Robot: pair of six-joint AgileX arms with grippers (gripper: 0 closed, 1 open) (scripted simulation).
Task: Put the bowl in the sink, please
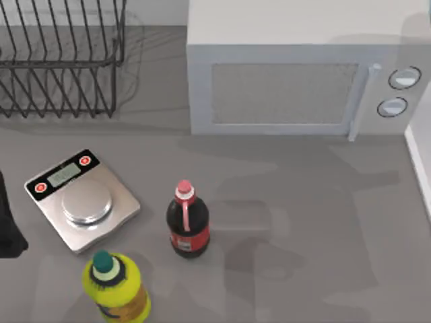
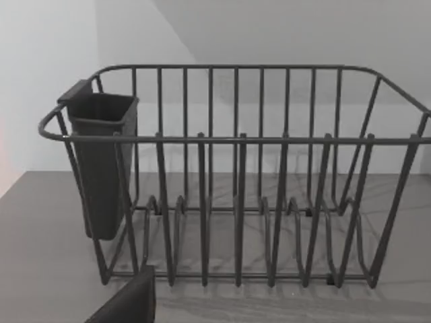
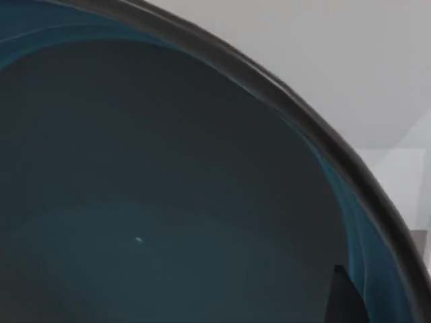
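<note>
On the desk (image 1: 289, 222) the top view shows two bottles, one scale, one microwave and one wire rack. Nearest the front edge stands a yellow bottle (image 1: 116, 288) with a green cap; just behind and to its right is a dark cola bottle (image 1: 188, 225) with a red cap and a red label whose writing cannot be read. Left of the cola bottle lies a steel kitchen scale (image 1: 82, 200) with one round plate, a small display and two red buttons. A dark piece of the left arm (image 1: 9, 225) sits at the left edge; whether its pincer is spread or pressed together cannot be told. Farther back, a white microwave (image 1: 296, 74) with two round knobs stands on the right, and a black dish rack (image 2: 236, 175) with one dark cutlery cup (image 2: 101, 161) on the left. The bowl (image 3: 155, 195) appears close up in the right wrist view, teal inside with a dark rim; a dark fingertip (image 3: 345, 296) of the right pincer lies against its inner wall, the grip itself unclear.
</note>
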